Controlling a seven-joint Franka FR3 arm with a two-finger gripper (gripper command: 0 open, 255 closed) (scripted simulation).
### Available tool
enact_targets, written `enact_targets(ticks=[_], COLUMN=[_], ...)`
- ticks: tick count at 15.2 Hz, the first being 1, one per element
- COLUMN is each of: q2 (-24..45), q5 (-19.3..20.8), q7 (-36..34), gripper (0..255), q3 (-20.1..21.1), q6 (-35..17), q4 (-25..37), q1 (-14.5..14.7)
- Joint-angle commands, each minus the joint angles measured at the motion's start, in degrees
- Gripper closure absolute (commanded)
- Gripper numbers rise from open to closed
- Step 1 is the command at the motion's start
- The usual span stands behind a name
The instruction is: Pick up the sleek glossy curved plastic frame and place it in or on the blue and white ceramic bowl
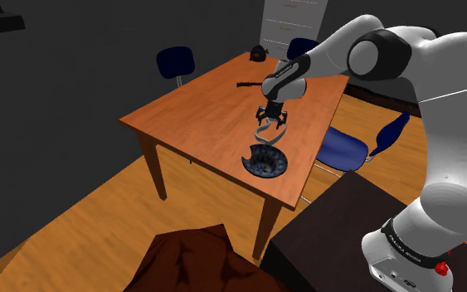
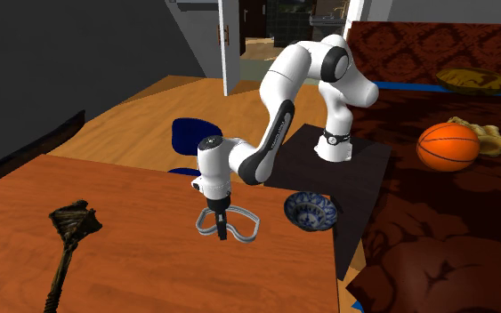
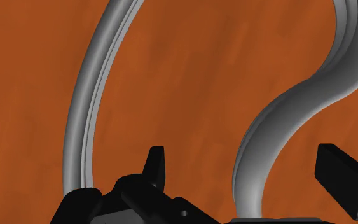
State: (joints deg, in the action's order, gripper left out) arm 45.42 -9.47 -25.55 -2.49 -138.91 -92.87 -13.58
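Observation:
The curved grey frame lies on the wooden table, just beyond the blue and white patterned bowl in the shoulder view. My gripper points straight down over the frame. In the wrist view its fingers stand wide apart, open. One winding band of the frame runs between them and touches neither finger. The bowl sits near the table's edge on the stand's side, and nothing lies in it.
A dark long-handled tool lies farther out on the table, and a small dark object sits at the far corner. Blue chairs flank the table. An orange ball rests on brown furniture to the right of the dark stand in the second exterior view.

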Motion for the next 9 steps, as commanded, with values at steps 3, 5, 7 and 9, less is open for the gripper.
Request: enact_targets(ticks=[3,5,7,9], q2=[0.4,0.4,0.4,0.4], q5=[0.0,0.0,0.0,0.0], q7=[0.0,0.0,0.0,0.0], gripper=[0,0,0,255], q3=[0.0,0.0,0.0,0.0], q6=[-0.4,-0.4,-0.4,-0.4], q4=[0.0,0.0,0.0,0.0], q1=[0.0,0.0,0.0,0.0])
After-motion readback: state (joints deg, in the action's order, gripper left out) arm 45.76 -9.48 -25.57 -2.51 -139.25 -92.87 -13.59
